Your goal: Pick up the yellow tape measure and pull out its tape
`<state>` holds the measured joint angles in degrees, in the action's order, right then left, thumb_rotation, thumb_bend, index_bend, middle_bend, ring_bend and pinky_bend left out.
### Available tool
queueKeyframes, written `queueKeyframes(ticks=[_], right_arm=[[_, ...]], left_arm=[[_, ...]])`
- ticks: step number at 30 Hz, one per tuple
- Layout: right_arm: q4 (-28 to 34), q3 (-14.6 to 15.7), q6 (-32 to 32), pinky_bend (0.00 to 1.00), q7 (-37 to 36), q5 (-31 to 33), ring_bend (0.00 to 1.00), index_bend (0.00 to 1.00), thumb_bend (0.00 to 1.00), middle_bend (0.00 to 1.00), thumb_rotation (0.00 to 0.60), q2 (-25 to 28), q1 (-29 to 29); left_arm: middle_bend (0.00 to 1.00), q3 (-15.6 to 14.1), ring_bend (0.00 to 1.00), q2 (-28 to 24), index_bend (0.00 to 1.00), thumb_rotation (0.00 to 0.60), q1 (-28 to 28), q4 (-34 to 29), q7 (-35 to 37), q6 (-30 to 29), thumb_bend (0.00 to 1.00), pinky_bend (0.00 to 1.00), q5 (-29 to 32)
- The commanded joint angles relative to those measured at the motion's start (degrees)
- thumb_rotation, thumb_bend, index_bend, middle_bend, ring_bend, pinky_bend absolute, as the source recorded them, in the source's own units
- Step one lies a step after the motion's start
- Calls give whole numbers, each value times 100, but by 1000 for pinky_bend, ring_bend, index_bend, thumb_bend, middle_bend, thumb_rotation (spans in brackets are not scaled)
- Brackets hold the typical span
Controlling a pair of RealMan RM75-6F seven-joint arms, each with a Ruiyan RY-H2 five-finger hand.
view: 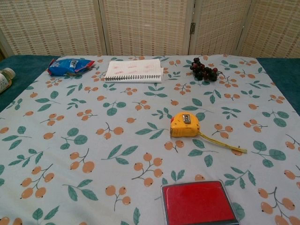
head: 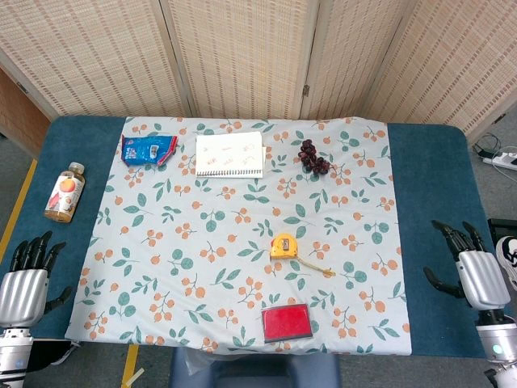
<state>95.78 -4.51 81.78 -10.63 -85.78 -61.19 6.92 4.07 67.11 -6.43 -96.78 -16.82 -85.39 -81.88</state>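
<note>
Clearly the left hand [head: 23,284] rests spread and empty at the table's left edge, and the yellow tape measure [head: 283,246] lies right of centre on the leaf-printed cloth [head: 161,242], a short cord trailing from it. Its case looks hard, compact, probably smooth, so gripping its flat sides seems best, while the thin cord bends easily. At the right edge the right hand [head: 472,271] is also spread, and woven screens [head: 242,56] close the room behind.

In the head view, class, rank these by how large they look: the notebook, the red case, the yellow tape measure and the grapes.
1. Notebook
2. Red case
3. Yellow tape measure and grapes: too alike to rank.
</note>
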Motion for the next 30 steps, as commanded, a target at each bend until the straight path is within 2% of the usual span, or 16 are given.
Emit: queueKeyframes(ticks=[1,12,18,22,30], right_arm=[[-7,-8,-1,35,-5,0,199,132,357,207,600,-14,8],[28,27,-30,35,32,-12,200,132,358,208,600,5,9],[166,30,-215,35,321,-8,198,132,357,208,600,-49,132],[279,-8,-625,40,661,110,196,132,357,208,600,-182,385],[419,-219,-1887,44,1616,803,187,114,357,170,600,-713,1212]], left_arm=[[58,5,73,15,194,600,-4,10,-12,0,272,0,6],[58,-5,77,18,194,600,4,8,6,-8,272,0,2],[58,-20,78,15,194,600,14,25,62,-23,272,0,-31],[58,-34,78,13,194,600,34,49,111,-50,272,0,-56],[58,-58,78,-4,194,600,87,65,188,-110,272,0,-86]])
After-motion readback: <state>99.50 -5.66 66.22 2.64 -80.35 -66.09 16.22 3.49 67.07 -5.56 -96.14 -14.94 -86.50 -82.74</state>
